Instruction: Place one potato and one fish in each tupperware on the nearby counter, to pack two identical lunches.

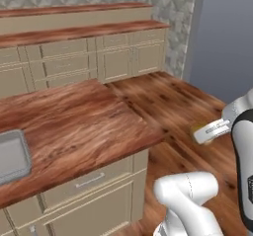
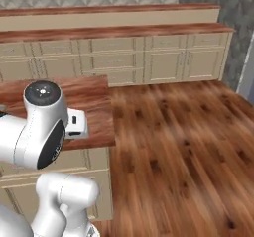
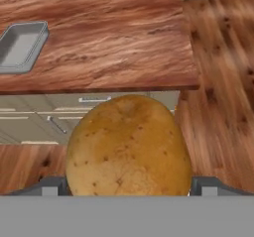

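Jaws wide, clamped on potato (image 3: 129, 147). Carry over counter (image 3: 109, 42) to grey tupperware tray (image 3: 20, 47) at far left; release low inside rim.

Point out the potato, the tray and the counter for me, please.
potato (image 3: 129, 147), hand view, middle of its speckled skin between the pincer's fingers.
tray (image 3: 31, 29), hand view, its raised rim at the near corner.
counter (image 1: 84, 116), left base view, bare wood-grain top.
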Tool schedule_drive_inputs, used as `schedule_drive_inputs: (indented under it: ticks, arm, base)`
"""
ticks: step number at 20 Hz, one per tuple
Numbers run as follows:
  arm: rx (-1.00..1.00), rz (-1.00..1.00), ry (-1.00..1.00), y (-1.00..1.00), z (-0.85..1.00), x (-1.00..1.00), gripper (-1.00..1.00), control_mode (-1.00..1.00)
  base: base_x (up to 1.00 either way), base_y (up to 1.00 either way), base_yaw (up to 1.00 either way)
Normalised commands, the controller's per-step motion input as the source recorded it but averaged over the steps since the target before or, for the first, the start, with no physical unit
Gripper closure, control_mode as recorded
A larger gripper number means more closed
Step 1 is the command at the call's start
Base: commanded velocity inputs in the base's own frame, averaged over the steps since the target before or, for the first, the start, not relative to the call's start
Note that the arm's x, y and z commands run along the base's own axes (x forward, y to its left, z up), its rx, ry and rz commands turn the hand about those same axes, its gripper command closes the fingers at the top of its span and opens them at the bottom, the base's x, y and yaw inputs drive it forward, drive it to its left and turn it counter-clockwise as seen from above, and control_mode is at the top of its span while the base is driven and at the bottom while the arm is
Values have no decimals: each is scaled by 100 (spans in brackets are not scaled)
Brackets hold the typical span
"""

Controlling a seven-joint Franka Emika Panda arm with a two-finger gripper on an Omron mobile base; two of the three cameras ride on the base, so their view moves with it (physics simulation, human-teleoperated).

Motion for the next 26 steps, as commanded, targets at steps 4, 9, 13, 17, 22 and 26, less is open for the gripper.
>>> schedule_drive_inputs:
  ticks: [4,9,13,17,22,26]
  arm:
    - [0,0,0,0,0,0,100,100]
    - [0,0,0,0,0,0,100,100]
    - [0,0,0,0,0,0,100,100]
    - [0,0,0,0,0,0,100,100]
    - [0,0,0,0,0,0,100,100]
    - [0,0,0,0,0,0,100,100]
  base:
    - [-9,100,20]
    - [0,100,17]
    - [0,100,16]
    - [8,100,12]
    - [38,69,5]
    - [56,-12,0]
